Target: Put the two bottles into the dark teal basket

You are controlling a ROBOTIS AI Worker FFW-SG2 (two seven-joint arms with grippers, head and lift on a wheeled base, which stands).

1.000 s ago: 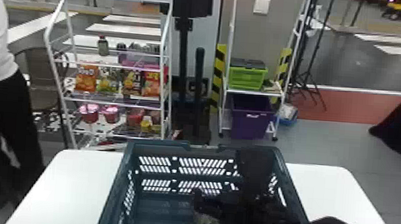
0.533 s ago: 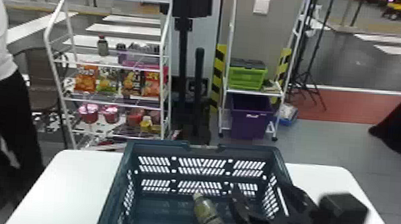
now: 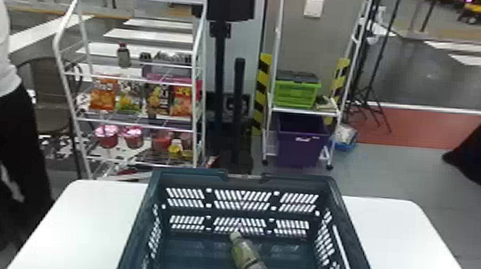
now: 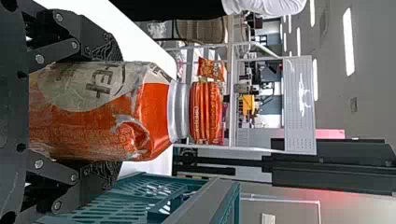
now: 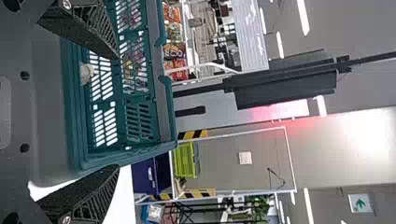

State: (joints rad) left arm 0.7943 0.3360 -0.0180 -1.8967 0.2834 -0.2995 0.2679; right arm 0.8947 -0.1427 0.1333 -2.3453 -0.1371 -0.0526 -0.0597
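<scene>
A bottle point(image 3: 246, 258) with a greenish label lies tilted on the floor of the dark teal basket point(image 3: 188, 173); its pale cap point(image 5: 85, 73) shows in the right wrist view. My left gripper point(image 4: 112, 111) is shut on an orange bottle point(image 4: 154, 116), one finger on each side of its body, beside the basket's left side point(image 4: 201, 200). The silvery neck and cap end point away from the palm. The right gripper point(image 5: 115, 112) is open with nothing between its fingers, near the basket's right side.
The basket stands on a white table point(image 3: 402, 236), with bare tabletop on both sides. Beyond are a snack rack point(image 3: 197, 100) at left and a shelf with green point(image 3: 297, 93) and purple bins point(image 3: 301, 144).
One second ago my right gripper was at the bottle inside the basket. It has drawn back out to the right, leaving the bottle lying there.
</scene>
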